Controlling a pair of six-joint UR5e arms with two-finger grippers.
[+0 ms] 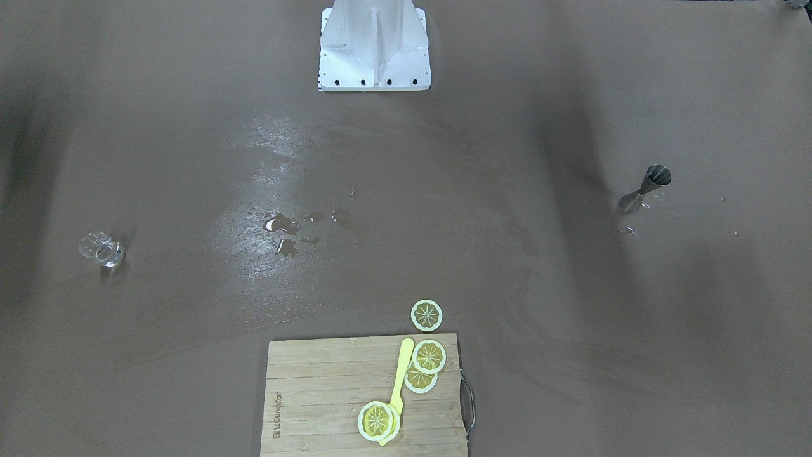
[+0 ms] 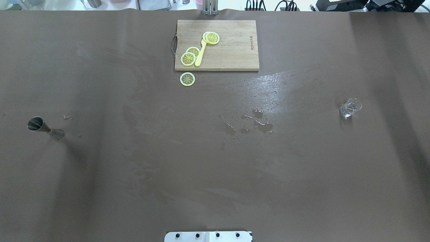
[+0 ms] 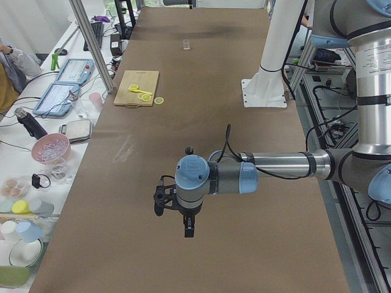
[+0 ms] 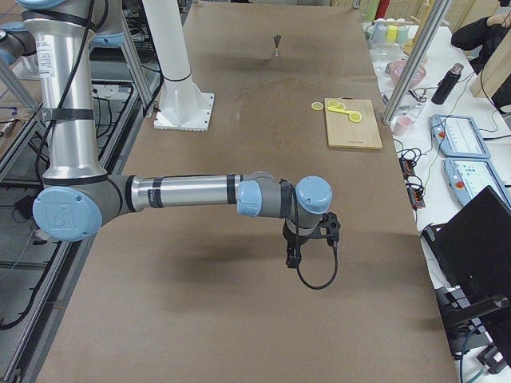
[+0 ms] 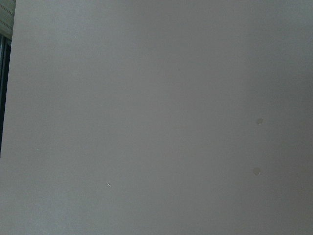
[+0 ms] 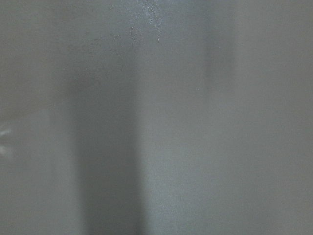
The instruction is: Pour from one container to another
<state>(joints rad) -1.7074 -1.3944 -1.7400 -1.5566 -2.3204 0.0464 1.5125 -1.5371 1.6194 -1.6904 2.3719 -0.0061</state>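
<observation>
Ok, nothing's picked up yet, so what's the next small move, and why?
Probably bring the left hand toward the jigger. It stands upright and untouched on the robot's left side, with the shot glass far off on its right. Both the left hand and the right hand hang over bare table, away from either container.

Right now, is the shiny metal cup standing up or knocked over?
Standing up. In the right side view the metal jigger rests on its base on the table, with its open mouth on top.
</observation>
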